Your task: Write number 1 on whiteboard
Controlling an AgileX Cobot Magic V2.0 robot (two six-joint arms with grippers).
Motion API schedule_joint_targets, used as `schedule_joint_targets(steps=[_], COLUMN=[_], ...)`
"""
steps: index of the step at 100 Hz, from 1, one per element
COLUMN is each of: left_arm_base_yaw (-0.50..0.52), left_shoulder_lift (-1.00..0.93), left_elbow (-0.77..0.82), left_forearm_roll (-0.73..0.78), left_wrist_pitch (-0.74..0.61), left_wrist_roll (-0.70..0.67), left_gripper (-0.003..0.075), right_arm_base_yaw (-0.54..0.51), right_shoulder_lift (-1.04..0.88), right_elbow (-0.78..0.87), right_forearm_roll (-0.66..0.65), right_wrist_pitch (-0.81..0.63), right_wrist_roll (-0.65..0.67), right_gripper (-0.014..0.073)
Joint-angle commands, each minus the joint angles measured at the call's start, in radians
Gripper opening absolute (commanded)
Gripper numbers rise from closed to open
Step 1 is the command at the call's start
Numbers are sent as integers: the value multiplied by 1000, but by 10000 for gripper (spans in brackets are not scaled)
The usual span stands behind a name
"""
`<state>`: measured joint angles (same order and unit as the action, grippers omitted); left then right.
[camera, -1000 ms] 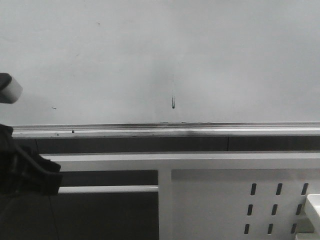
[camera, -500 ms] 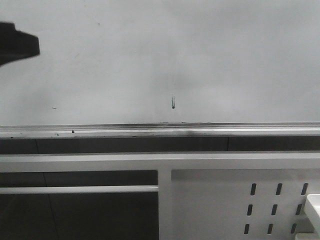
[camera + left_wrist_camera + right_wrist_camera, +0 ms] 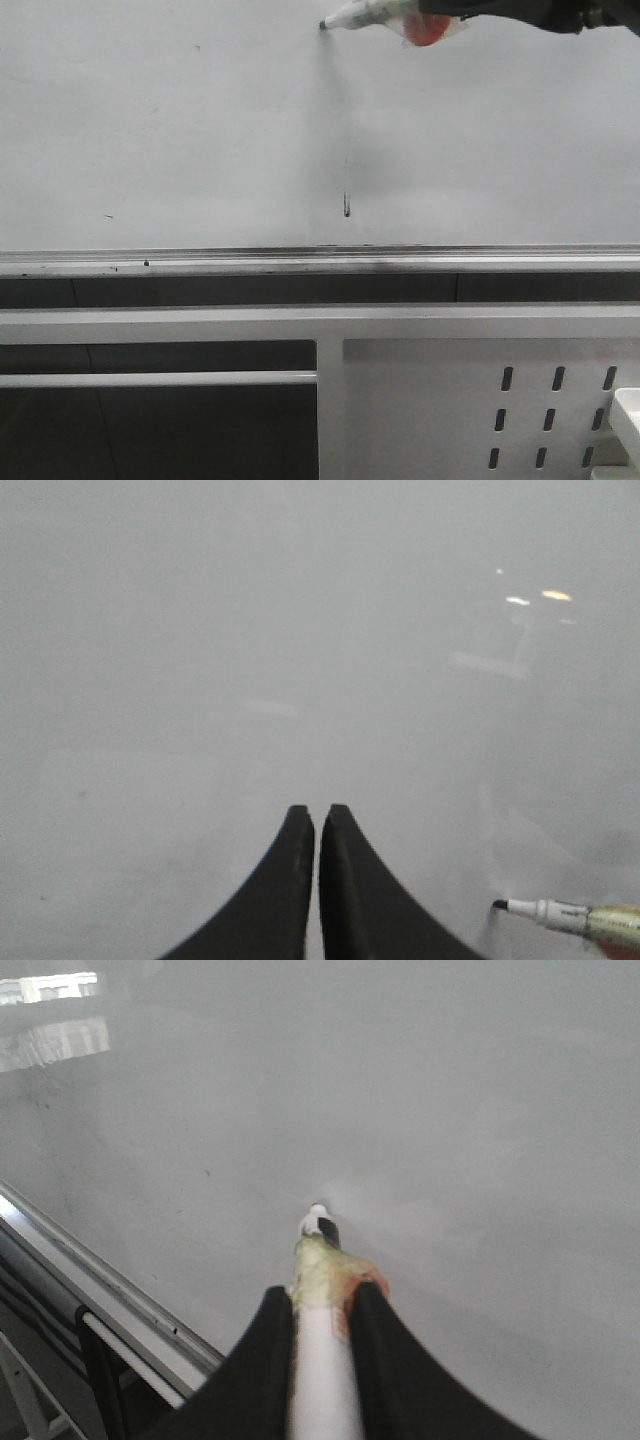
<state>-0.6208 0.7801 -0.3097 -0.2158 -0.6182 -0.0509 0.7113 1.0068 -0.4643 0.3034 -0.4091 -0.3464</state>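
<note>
Now the marker (image 3: 365, 14) swings in from the right, tip near the whiteboard (image 3: 200, 120) high above the short grey smudge (image 3: 347, 205); no number 1 yet. Right gripper (image 3: 322, 1305) clamps the marker; left gripper (image 3: 317, 825), pinched together, holds nothing. Risk: a shallow angle could skip the stroke. Only the front view shows the smudge.

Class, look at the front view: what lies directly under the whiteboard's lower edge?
Under the whiteboard runs a silver metal ledge, then a dark gap, then a white perforated panel. What is behind the panel cannot be seen.
</note>
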Motion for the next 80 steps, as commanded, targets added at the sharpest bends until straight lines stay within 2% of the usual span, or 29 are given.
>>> schedule_joint_targets(steps=[1, 40, 80], left_arm_base_yaw=[2, 2, 2], left_shoulder_lift=[-31, -45, -45], left_elbow=[-23, -23, -23], left_forearm_roll=[-5, -6, -6], left_wrist_pitch=[-78, -81, -131], left_wrist_roll=[-10, -10, -10], left_gripper=[-20, -20, -20], right_arm_base_yaw=[-7, -29, -29], right_shoulder_lift=[-3, 59, 192], right_elbow=[-25, -25, -25], right_forearm_roll=[-5, 12, 22], right_wrist_pitch=[-119, -47, -64], right_wrist_roll=[-12, -37, -35], right_gripper=[-49, -49, -49])
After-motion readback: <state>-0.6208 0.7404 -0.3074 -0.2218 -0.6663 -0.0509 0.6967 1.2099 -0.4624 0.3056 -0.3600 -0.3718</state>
